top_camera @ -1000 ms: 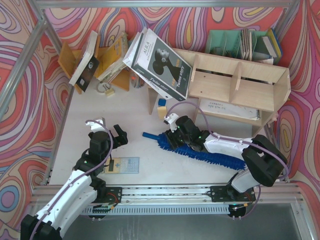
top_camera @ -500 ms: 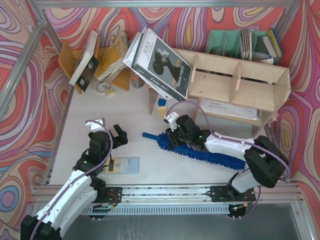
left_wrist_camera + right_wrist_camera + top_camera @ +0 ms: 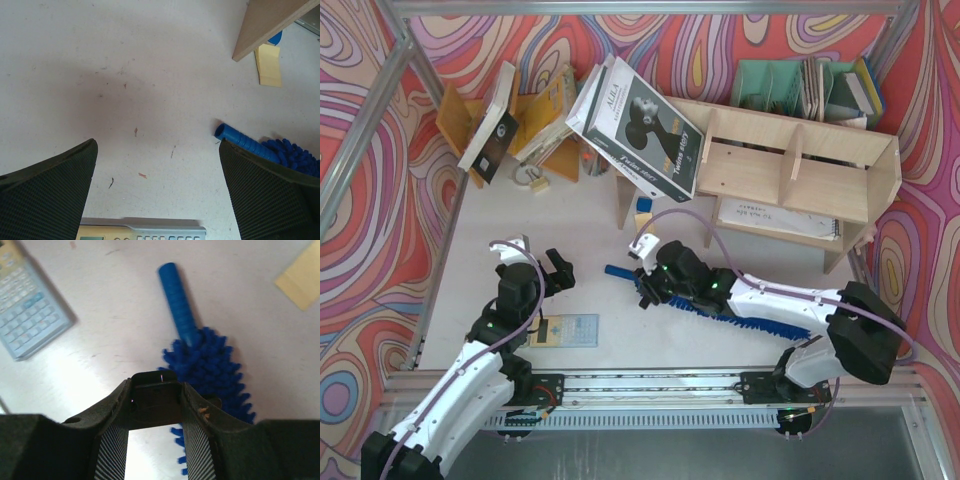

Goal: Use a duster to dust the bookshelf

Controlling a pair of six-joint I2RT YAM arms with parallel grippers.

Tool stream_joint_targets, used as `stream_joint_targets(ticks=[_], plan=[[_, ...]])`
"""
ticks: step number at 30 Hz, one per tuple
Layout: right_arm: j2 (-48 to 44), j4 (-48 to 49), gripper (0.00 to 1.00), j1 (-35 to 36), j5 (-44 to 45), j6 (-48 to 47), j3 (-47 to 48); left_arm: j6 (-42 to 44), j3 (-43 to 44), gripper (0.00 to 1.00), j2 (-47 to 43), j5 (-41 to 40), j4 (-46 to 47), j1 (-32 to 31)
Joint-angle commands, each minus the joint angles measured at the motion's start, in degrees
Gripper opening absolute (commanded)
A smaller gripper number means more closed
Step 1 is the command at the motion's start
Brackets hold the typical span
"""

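**Duster** [image 3: 760,323]: bright blue and fluffy, with a ribbed blue handle. It lies flat on the tabletop [image 3: 590,220] in front of the bookshelf and apart from it. The handle end points left, and the head runs right beneath the right arm.

**Bookshelf** [image 3: 790,165]: pale plywood with upright dividers, standing at the far right of the tabletop. A large book [image 3: 645,125] with a face on its cover leans over the left end.

**Right hand** [image 3: 645,288]: low over the duster where handle meets head. In the wrist view its fingers [image 3: 197,455] stand a little apart, with bare tabletop showing between the pads. A dark block spans the tips, and what it is cannot be told. Blue bristles sit just beyond the tips and pass under one finger. No grip on the duster shows.

**Left hand** [image 3: 535,258]: over bare tabletop, left of the duster handle and well apart from it. Its fingers [image 3: 47,195] are spread wide with nothing between them.

**Calculator** [image 3: 565,330]: flat on the tabletop, at the near side of the left hand.

**Yellow note** [image 3: 268,65]: flat beside the bookshelf's leg.

**Green file organizer** [image 3: 775,85]: behind the bookshelf.

**Orange book rack** [image 3: 535,115]: at the far left.
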Motion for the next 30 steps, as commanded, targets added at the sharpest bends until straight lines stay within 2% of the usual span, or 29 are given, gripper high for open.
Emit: stream_joint_targets(ticks=[1,11,30], plan=[[1.04,-1.01,0.39,5.27,2.11,1.81,1.86,0.74,-0.86,0.98,-0.27,-0.77,0.78,-0.06],[9.42,0.06,0.39,14.61,3.57,2.68,5.75,0.83,-0.8,0.98,0.02,-0.55,0.75,-0.07],[20.25,3.36,0.4,16.19,1.45,3.05,10.63,1.1,-0.61,0.99,0.95,0.26,1.33,-0.07]])
